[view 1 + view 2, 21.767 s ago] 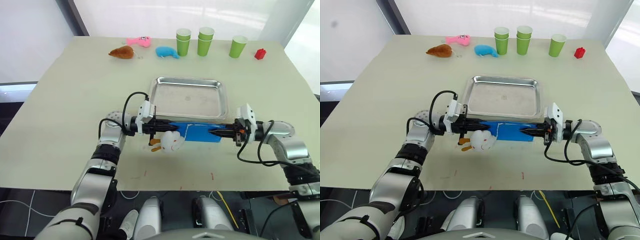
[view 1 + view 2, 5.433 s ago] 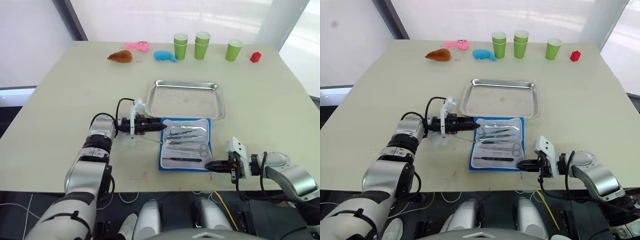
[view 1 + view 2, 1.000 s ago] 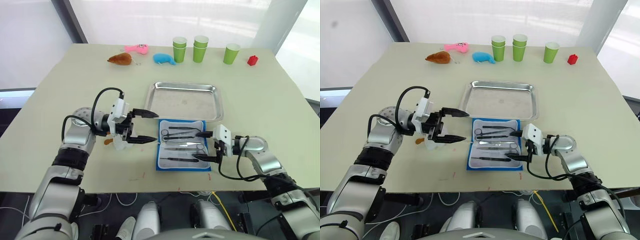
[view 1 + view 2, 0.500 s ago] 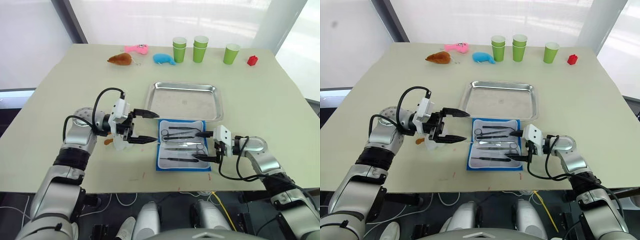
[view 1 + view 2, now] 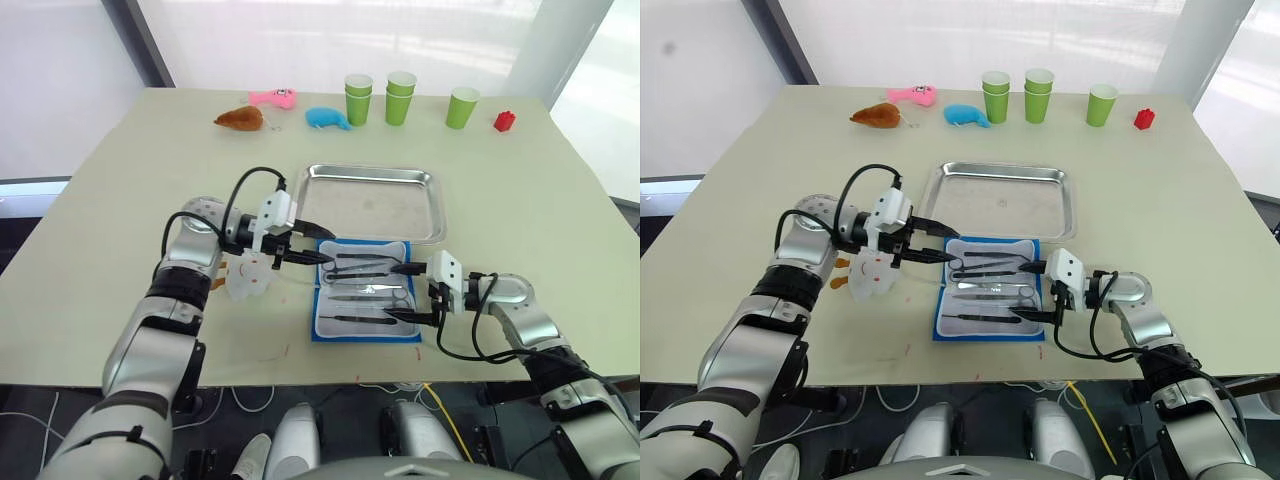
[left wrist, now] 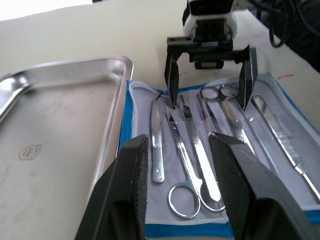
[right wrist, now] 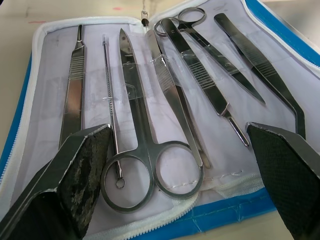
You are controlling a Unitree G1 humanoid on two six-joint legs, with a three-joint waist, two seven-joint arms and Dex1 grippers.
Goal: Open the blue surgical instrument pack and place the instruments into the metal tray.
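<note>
The blue surgical instrument pack [image 5: 365, 290] lies open on the table, just in front of the metal tray [image 5: 372, 202]. Several silver instruments [image 7: 145, 145] sit in its clear pockets on the whitish lining, among them ring-handled scissors [image 6: 182, 200] and tweezers [image 6: 156, 145]. My left gripper [image 5: 320, 252] hovers at the pack's left end, near the tray, with its fingers apart and nothing between them. My right gripper [image 5: 390, 292] stands wide open at the pack's right end, its fingertips [image 7: 87, 150] low over the lining and straddling the tools. The tray holds nothing.
A white plush toy [image 5: 245, 275] lies under my left forearm, left of the pack. Along the far edge are green cups [image 5: 400, 95], a red block [image 5: 503, 120], and blue [image 5: 327, 118], brown [image 5: 240, 118] and pink [image 5: 272, 97] plush toys.
My left gripper has moved right, from beside the white plush to the pack's left end, and its fingers have drawn closer together. The right arm has not moved.
</note>
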